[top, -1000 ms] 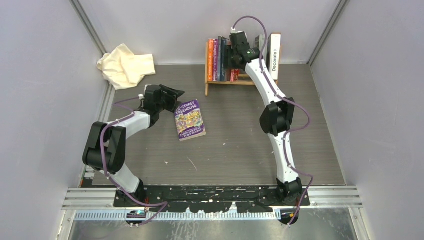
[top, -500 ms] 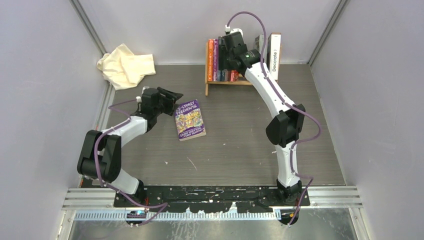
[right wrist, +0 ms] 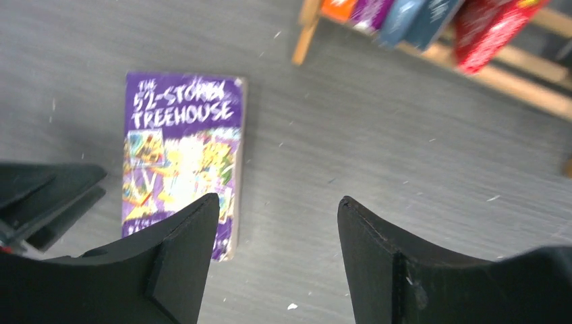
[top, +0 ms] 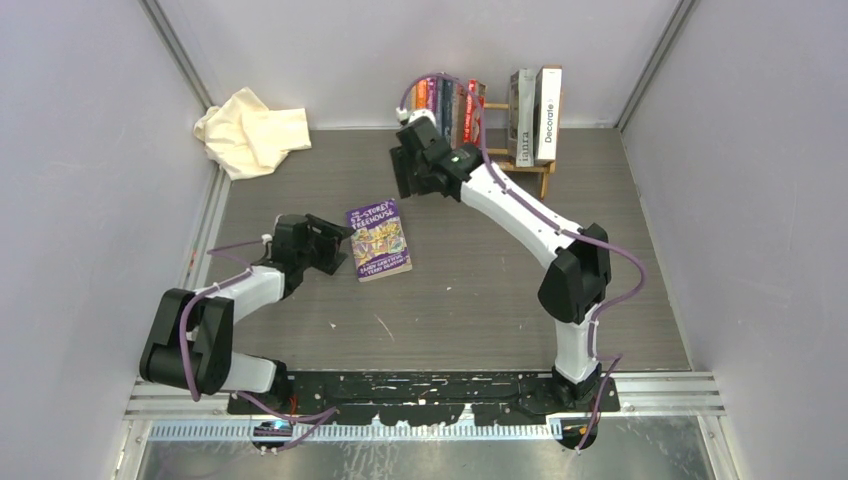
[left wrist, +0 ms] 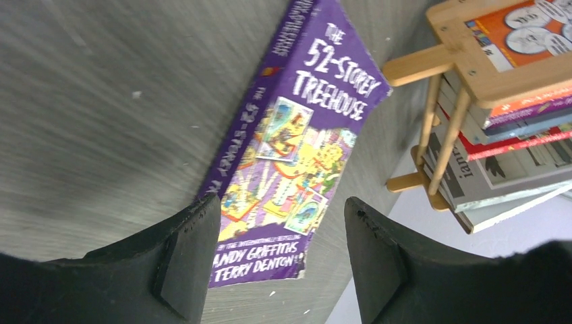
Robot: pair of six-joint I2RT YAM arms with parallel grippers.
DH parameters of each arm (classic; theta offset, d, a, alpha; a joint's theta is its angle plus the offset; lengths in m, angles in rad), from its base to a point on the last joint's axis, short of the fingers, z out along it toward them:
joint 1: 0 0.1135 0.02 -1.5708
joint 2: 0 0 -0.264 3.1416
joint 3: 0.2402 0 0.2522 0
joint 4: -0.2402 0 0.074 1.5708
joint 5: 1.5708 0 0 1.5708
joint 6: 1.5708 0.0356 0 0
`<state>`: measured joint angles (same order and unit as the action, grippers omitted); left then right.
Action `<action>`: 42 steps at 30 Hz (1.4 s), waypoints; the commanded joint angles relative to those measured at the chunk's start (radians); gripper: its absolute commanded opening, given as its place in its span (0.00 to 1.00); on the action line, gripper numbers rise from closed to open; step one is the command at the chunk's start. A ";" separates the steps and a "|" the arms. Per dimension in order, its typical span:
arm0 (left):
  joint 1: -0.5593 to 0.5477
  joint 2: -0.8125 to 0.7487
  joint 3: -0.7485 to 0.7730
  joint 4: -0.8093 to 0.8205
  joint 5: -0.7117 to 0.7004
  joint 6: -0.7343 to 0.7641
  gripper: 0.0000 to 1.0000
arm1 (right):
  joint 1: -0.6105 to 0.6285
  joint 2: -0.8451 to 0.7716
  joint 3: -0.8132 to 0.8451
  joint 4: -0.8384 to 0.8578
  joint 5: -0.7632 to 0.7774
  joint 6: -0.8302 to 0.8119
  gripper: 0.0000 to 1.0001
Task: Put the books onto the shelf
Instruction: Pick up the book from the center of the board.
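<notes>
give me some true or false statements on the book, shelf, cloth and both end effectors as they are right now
1. The purple book lies flat on the table, cover up. True.
2. The left end effector is clamped on it. False: its jaws are open and empty.
3. The shelf is empty. False: several books stand in it.
4. The right end effector holds nothing. True.
5. The cream cloth lies on the shelf. False: it lies in the table's far left corner.
</notes>
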<state>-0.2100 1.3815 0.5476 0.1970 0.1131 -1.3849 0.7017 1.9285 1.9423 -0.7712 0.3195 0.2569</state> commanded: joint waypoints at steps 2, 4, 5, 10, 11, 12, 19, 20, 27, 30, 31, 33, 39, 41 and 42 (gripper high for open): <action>0.030 -0.039 -0.046 0.029 0.036 -0.018 0.69 | 0.052 -0.045 -0.103 0.058 -0.066 0.064 0.70; 0.035 -0.031 -0.060 0.046 0.048 -0.021 0.69 | 0.057 -0.044 -0.159 0.099 -0.094 0.085 0.71; 0.039 -0.021 -0.065 0.055 0.056 -0.023 0.70 | 0.057 -0.045 -0.187 0.122 -0.106 0.093 0.71; 0.054 0.055 -0.063 0.131 0.108 -0.027 0.70 | 0.052 -0.041 -0.331 0.264 -0.175 0.118 0.72; 0.054 0.073 -0.058 0.140 0.120 -0.027 0.69 | 0.050 -0.037 -0.353 0.294 -0.203 0.126 0.72; 0.056 0.089 -0.051 0.146 0.129 -0.027 0.69 | 0.047 -0.033 -0.378 0.330 -0.230 0.137 0.72; 0.058 0.155 -0.032 0.171 0.152 -0.018 0.66 | 0.013 -0.003 -0.508 0.554 -0.402 0.230 0.74; 0.057 0.162 -0.032 0.176 0.154 -0.018 0.66 | 0.004 0.005 -0.519 0.573 -0.418 0.245 0.74; 0.062 0.198 -0.035 0.204 0.174 -0.015 0.64 | -0.026 0.061 -0.579 0.665 -0.476 0.319 0.74; 0.064 0.206 -0.040 0.210 0.179 -0.013 0.64 | -0.037 0.078 -0.617 0.711 -0.496 0.355 0.75; 0.064 0.210 -0.039 0.212 0.182 -0.011 0.64 | -0.040 0.083 -0.629 0.725 -0.504 0.363 0.75; 0.064 0.216 -0.039 0.217 0.187 -0.011 0.63 | -0.045 0.097 -0.651 0.758 -0.528 0.384 0.75; 0.064 0.231 -0.040 0.233 0.197 -0.013 0.63 | -0.046 0.129 -0.693 0.829 -0.616 0.443 0.77; 0.064 0.234 -0.043 0.242 0.198 -0.015 0.63 | -0.042 0.130 -0.712 0.835 -0.630 0.455 0.79; 0.064 0.236 -0.044 0.247 0.199 -0.019 0.63 | -0.038 0.129 -0.721 0.836 -0.635 0.459 0.79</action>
<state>-0.1493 1.5940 0.5022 0.4412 0.3122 -1.4109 0.6506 2.0296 1.2659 0.0402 -0.2577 0.6693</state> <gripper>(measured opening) 0.628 0.779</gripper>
